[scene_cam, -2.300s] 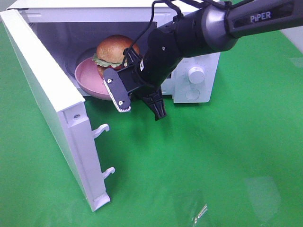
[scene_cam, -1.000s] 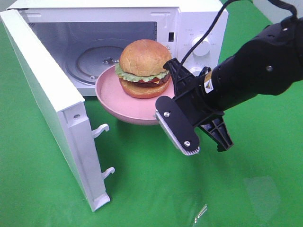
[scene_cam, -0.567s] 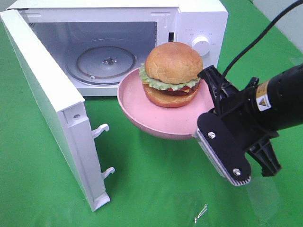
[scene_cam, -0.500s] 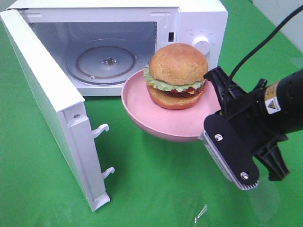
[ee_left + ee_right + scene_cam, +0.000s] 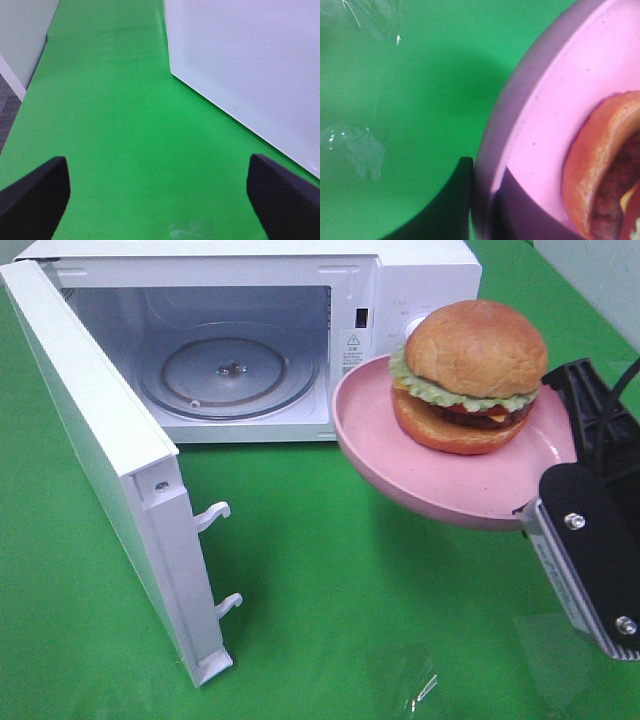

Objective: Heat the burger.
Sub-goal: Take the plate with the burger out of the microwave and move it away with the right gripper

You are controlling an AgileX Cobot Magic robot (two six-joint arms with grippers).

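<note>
The right hand (image 5: 560,502) is clamped on the rim of a pink plate (image 5: 450,490) carrying the burger (image 5: 468,375), held in the air above the green surface (image 5: 330,600) near its right edge, beside the open microwave (image 5: 230,330). The left hand (image 5: 160,192) hangs wide open and empty over the surface.

Green cloth (image 5: 330,580) covers the whole work surface, lit evenly with soft glare. White microwave (image 5: 400,270) sits at the back, door (image 5: 110,470) swung open. Beyond the cloth's far edge from the microwave, a pale wall (image 5: 22,30) and grey carpet floor (image 5: 6,112).
</note>
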